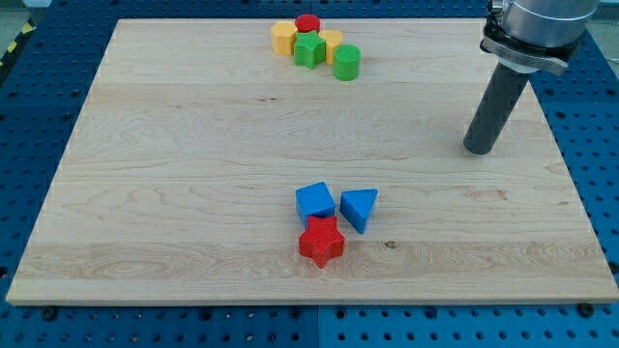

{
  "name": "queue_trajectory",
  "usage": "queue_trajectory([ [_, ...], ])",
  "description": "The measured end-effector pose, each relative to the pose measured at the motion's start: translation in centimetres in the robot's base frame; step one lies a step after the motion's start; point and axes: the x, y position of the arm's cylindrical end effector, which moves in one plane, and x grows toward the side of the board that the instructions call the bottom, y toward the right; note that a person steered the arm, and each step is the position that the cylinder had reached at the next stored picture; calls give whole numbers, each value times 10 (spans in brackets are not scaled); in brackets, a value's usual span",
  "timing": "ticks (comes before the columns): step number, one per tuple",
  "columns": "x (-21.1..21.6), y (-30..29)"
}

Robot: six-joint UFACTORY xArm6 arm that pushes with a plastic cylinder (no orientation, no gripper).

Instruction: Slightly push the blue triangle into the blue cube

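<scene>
The blue triangle [359, 208] lies on the wooden board [193, 174] just right of the blue cube [314, 201], with a narrow gap between them. A red star-shaped block [321, 242] sits just below the two, touching the cube. My tip [478, 150] rests on the board up and to the right of the blue triangle, well apart from it.
A cluster stands near the view's top centre: a yellow block [283, 38], a red cylinder [308, 23], a green block [309, 50], a yellow cylinder [331, 43] and a green cylinder [347, 61]. The board's right edge runs close to my rod.
</scene>
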Motion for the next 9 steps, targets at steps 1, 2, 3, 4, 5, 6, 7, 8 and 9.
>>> queue_trajectory([
  [1,0,0],
  [2,0,0],
  [3,-1,-14],
  [4,-2,-58],
  [5,4,-60],
  [6,45,-64],
  [7,90,-70],
  [8,97,-73],
  [9,97,-90],
])
